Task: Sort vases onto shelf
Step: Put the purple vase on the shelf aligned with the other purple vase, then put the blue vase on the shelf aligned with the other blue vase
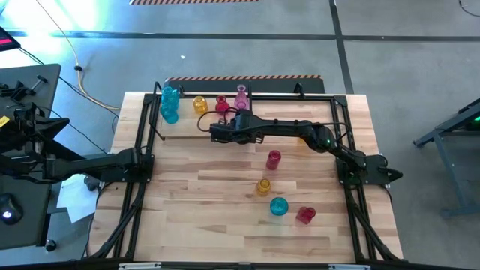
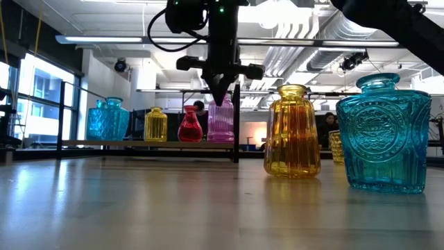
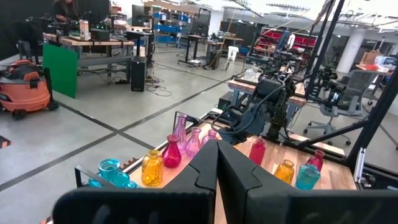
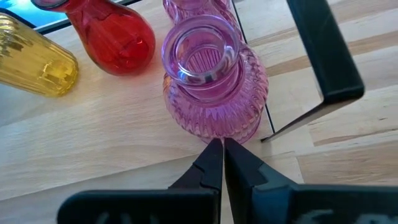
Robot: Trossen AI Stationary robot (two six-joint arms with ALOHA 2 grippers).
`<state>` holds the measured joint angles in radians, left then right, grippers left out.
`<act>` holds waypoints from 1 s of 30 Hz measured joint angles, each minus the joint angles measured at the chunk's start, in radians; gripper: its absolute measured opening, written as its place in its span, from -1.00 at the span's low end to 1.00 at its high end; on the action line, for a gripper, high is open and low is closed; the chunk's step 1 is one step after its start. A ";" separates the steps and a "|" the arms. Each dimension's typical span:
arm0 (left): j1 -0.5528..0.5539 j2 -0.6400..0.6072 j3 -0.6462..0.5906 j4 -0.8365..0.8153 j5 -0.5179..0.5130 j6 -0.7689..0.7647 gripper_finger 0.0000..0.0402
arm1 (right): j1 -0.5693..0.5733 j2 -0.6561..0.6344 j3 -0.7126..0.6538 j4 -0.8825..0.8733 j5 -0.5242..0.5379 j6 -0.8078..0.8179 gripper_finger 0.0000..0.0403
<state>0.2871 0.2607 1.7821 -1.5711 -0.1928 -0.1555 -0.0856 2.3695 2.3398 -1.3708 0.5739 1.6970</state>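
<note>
Right gripper (image 1: 215, 133) is out over the far part of the light butcher-block desk (image 1: 225, 217), claw clenched and grasping nothing. Wrist view shows its fingertips (image 4: 219, 158) pressed together just in front of a pink ribbed glass vase (image 4: 214, 87), apart from it or barely so.

That pink vase stands at the right end of the low black-rod shelf with pale plank base (image 1: 187, 127), beside one of the black rods (image 4: 323, 53). A second pink vase (image 4: 199, 7) sits just behind it. Next along the plank: red bulbous narrow-necked glass vase (image 4: 118, 37), then yellow ribbed glass vase (image 4: 37, 65). Cyan faceted glass vases (image 1: 169, 103) are at the shelf's left end. The shelf runs along the desk's far edge, left of centre.

Loose on the desk, right of centre, in a line running from mid-desk toward the near edge: pink-red slim glass vase (image 1: 274, 159), amber ribbed glass vase (image 1: 263, 186), cyan embossed glass vase (image 1: 278, 207), red small glass vase (image 1: 304, 215). All upright, none touching.

Left gripper (image 3: 217, 163) is parked off the desk's left edge, claw clenched, empty. Its arm (image 1: 90, 165) lies out past that edge.
</note>
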 joint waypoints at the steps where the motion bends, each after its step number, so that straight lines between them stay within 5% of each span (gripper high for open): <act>1: 0.000 0.000 0.000 0.000 0.000 0.000 -1.00 | 0.000 0.000 0.000 0.000 0.000 0.000 -1.00; 30: 0.000 0.000 0.000 0.000 0.011 -0.026 -1.00 | 0.029 0.000 0.006 -0.019 0.000 0.015 -1.00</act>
<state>0.2872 0.2610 1.7817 -1.5711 -0.1814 -0.1813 -0.0564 2.3700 2.3456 -1.3898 0.5741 1.7120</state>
